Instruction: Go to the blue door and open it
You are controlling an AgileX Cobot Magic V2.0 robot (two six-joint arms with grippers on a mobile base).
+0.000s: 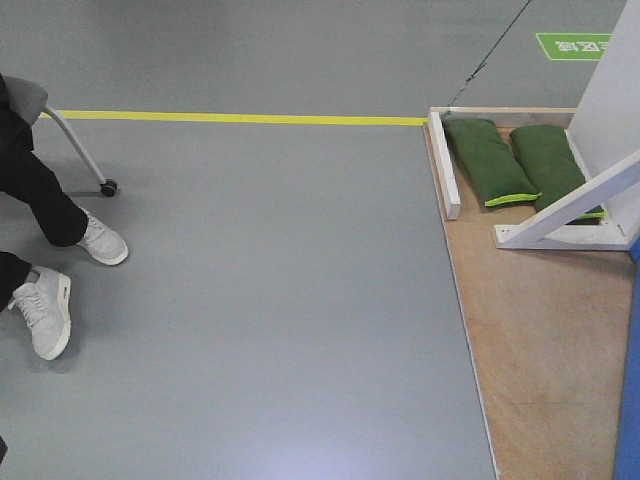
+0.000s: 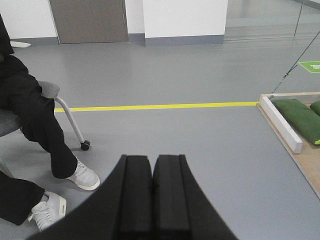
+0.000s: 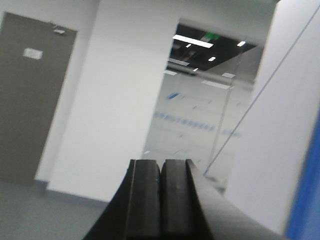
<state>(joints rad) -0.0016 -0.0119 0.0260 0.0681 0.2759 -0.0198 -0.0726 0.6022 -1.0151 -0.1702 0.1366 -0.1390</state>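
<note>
Only a strip of the blue door [image 1: 630, 400] shows, at the right edge of the front view, standing on a wooden base board [image 1: 540, 340]. It also shows as a blue band at the lower right of the right wrist view [image 3: 306, 190]. Its handle and lock are out of view. My left gripper [image 2: 152, 162] is shut and empty, pointing over the grey floor. My right gripper [image 3: 160, 165] is shut and empty, raised and pointing at a white wall, with the blue door to its right.
White wooden braces [image 1: 570, 215] and two green sandbags [image 1: 490, 160] sit on the base board. A seated person's legs and white shoes [image 1: 45, 310] and a chair caster [image 1: 108, 187] are at the left. A yellow floor line [image 1: 240, 118] runs across. A grey room door [image 3: 30, 100] is far left.
</note>
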